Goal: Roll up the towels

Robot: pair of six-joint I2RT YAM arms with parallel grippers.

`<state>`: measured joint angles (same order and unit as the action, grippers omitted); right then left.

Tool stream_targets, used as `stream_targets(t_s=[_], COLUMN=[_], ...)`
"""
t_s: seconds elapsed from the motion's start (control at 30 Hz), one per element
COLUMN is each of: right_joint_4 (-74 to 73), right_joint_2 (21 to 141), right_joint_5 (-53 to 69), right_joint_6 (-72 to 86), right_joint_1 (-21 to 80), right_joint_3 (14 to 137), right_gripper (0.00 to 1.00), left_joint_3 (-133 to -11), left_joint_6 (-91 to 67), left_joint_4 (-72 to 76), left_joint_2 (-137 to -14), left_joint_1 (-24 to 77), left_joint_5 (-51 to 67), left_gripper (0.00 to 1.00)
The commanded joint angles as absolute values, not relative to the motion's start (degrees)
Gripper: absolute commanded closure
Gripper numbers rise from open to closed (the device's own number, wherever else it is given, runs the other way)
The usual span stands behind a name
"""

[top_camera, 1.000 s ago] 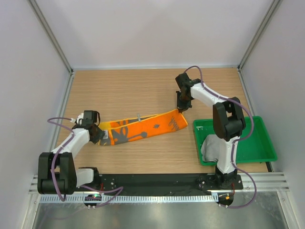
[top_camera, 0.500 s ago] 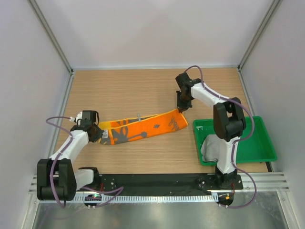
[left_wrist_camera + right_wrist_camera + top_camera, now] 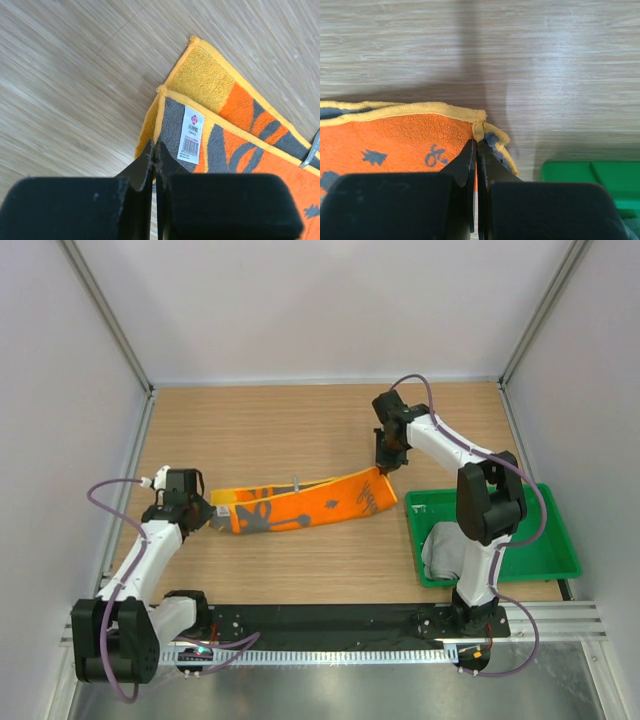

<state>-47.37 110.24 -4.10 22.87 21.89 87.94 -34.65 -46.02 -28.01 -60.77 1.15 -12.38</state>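
The dark grey and orange towel (image 3: 300,505) hangs stretched across the middle of the table between both arms, orange side up. My left gripper (image 3: 212,517) is shut on its left end. In the left wrist view the jaws (image 3: 155,150) pinch the yellow-edged hem beside a white label (image 3: 192,134). My right gripper (image 3: 386,468) is shut on the right corner. The right wrist view shows the jaws (image 3: 476,145) closed on the yellow hem of the towel (image 3: 395,145). The light grey towel (image 3: 440,550) lies bunched in the green tray.
The green tray (image 3: 545,570) stands at the near right, beside the right arm's base; its corner (image 3: 590,175) shows in the right wrist view. White walls enclose the wooden table (image 3: 260,430) on three sides.
My left gripper has shut on the towel's left end and drawn it slightly up. The towel now hangs straighter. The right gripper has kept its grip and barely shifted.
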Motion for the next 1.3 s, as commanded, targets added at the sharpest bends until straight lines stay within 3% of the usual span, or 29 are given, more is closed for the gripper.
stream_targets(t_s=[0.0, 0.33, 0.53, 0.57, 0.6, 0.7, 0.77, 0.83, 0.87, 1.13, 1.27], right_joint_4=[-47.90, -46.85, -45.88, -45.79, -45.88, -46.67, -46.67, -46.58, -46.41, -43.68, -44.47], right_joint_2=[106.26, 104.86, 107.05, 108.36, 108.98, 110.04, 109.16, 107.50, 107.14, 105.73, 108.01], right_joint_5=[-5.89, -8.08, -11.78, -11.69, -12.04, -14.23, -14.59, -14.68, -14.33, -8.17, -8.08], right_joint_6=[23.38, 23.82, 24.96, 25.05, 25.22, 25.31, 25.14, 24.70, 24.61, 23.55, 23.82], right_joint_1=[21.71, 21.71, 21.53, 21.53, 21.53, 21.45, 21.53, 21.45, 21.53, 23.03, 23.03], right_joint_3=[86.93, 84.47, 80.60, 80.25, 79.90, 79.81, 79.37, 79.01, 79.01, 79.54, 82.08], right_gripper=[0.99, 0.99, 0.94, 0.89, 0.64, 0.31, 0.27, 0.26, 0.26, 0.28, 0.41], left_joint_3=[-37.26, -38.85, -41.30, -42.35, -43.32, -49.30, -49.31, -48.08, -46.95, -43.86, -44.82], left_joint_6=[-45.00, -42.28, -39.55, -39.12, -38.24, -38.32, -38.85, -39.55, -39.81, -41.75, -41.75], left_joint_4=[-25.58, -18.73, -13.28, -12.92, -12.66, -17.13, -17.93, -18.02, -18.19, -23.30, -22.24], left_joint_2=[-58.98, -57.65, -68.53, -70.64, -73.27, -80.23, -79.55, -75.96, -74.72, -67.67, -72.50], left_joint_1=[1.49, 2.02, 2.02, 1.93, 1.93, 1.93, 2.02, 2.02, 2.02, 5.01, 5.01], left_joint_5=[-12.57, -9.15, -9.67, -9.23, -7.75, -7.21, -8.35, -9.57, -10.10, -15.38, -15.12], left_gripper=[1.00, 1.00, 0.96, 0.94, 0.90, 0.73, 0.46, 0.28, 0.25, 0.29, 0.38])
